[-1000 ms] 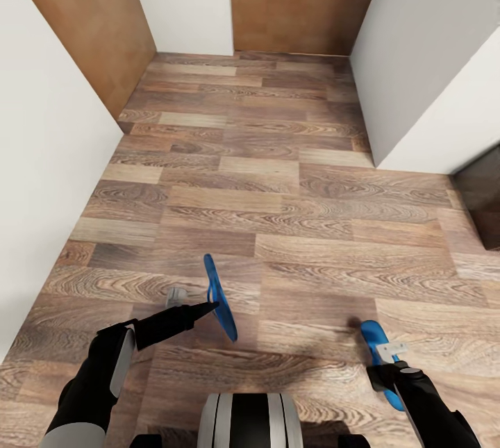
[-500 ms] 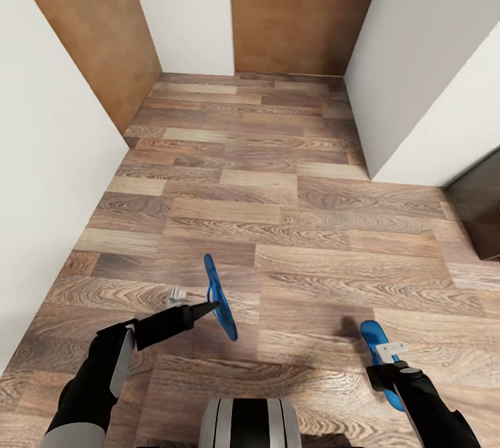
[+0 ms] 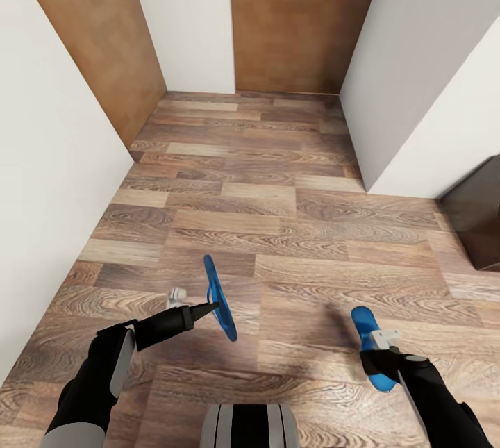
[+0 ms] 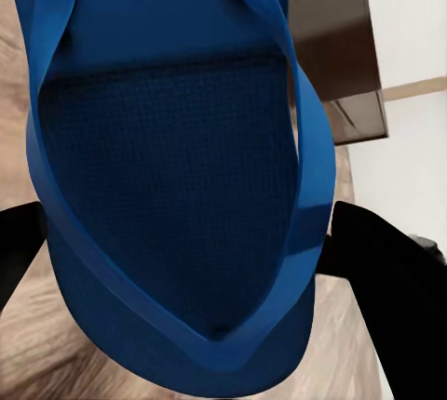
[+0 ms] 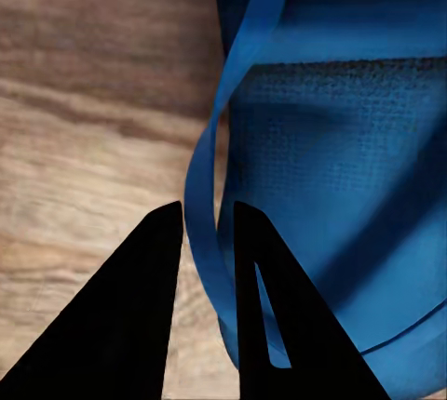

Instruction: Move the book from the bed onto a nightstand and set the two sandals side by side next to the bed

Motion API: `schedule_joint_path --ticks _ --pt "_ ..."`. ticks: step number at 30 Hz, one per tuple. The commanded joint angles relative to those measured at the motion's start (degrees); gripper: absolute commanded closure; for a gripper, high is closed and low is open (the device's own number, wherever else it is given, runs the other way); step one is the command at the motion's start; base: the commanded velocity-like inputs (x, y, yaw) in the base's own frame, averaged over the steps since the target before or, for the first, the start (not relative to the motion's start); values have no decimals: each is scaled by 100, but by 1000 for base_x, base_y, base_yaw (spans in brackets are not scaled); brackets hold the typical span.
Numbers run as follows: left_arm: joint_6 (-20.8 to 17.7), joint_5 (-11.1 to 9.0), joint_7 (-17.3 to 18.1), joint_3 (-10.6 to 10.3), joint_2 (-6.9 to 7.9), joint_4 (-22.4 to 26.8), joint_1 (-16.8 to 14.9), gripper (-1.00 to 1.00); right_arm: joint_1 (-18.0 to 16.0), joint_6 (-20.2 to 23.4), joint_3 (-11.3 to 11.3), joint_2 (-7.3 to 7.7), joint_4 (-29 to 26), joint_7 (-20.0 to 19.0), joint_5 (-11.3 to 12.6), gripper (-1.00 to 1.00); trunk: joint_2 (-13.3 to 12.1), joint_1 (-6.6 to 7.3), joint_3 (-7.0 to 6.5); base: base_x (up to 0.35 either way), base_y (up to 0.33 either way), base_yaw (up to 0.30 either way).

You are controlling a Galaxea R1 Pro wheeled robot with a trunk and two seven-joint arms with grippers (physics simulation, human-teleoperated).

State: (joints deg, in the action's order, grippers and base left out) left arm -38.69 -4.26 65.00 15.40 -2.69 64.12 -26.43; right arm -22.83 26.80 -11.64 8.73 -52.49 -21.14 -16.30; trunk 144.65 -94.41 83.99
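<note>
A: Sandals' position? Grip state?

B: One blue sandal (image 3: 219,299) is carried on edge above the wood-plank floor (image 3: 278,226), clamped across its sole by the left gripper (image 3: 198,302); its strap side is seen close in the left wrist view (image 4: 177,186).

A: The other?

B: The second sandal (image 3: 368,345) is held low at the right, its thong strap (image 5: 209,186) pinched by the right gripper (image 5: 207,233). A dark-brown furniture corner (image 3: 479,219) is noted past the white wall (image 3: 423,73); brown doors (image 3: 298,17) ahead.

Wood-plank floor (image 3: 278,226); white walls (image 3: 42,177) at 9 and 2; brown doors (image 3: 292,17) at 12; dark cabinet (image 3: 479,215) at 3.
</note>
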Motion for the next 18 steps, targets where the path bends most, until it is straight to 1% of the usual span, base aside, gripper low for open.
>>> schedule_joint_path --ticks 1,2,4,5,7,9,11,12,13,15,16,17,18 --pt "-42 1 15 14 -4 -1 -2 100 -1 50 -22 1 -56 -263 54 100 0 3 -19 0 0 0" --pt "-42 2 15 14 -4 -2 -2 100 -1 71 -26 3 -85 -352 119 100 -2 6 -41 0 0 0" --pt "-42 6 14 15 -4 -9 -2 100 -2 222 -38 24 -256 -650 406 100 -4 11 -86 0 0 0" --pt "-42 9 13 15 -4 -32 -2 100 0 399 -48 54 -395 -859 632 100 -6 13 -108 0 0 0" --pt "-39 11 13 15 -4 -70 -2 100 0 630 -53 160 -578 -1197 890 100 -8 19 -152 0 0 0" --pt "-37 15 11 15 -4 -82 -2 100 -1 710 -55 245 -667 -1403 986 100 -11 24 -196 0 0 0" --pt "-35 39 7 15 0 -122 -2 100 -2 838 -60 463 -781 -1890 1131 100 -14 29 -241 0 0 0" --pt "-32 86 6 15 2 -161 -2 100 0 906 -62 572 -809 -2153 1199 100 -15 31 -263 0 0 0" --pt "-29 117 6 15 3 -183 -2 100 0 941 -63 624 -819 -2282 1236 100 -16 34 -285 0 0 0" --pt "38 276 8 15 4 -256 -2 100 1 1070 -71 791 -843 -2750 1402 100 -19 39 -329 0 0 0" --pt "129 391 10 15 4 -284 -2 100 -1 1123 -86 915 -845 -3019 1530 100 -20 42 -352 0 0 0" --pt "185 444 11 17 6 -297 -2 100 2 1143 -108 1003 -833 -3146 1598 100 -22 44 -374 0 0 0" --pt "206 463 12 19 8 -304 -1 100 3 1150 -126 1048 -824 -3196 1625 100 -23 47 -396 0 0 0"
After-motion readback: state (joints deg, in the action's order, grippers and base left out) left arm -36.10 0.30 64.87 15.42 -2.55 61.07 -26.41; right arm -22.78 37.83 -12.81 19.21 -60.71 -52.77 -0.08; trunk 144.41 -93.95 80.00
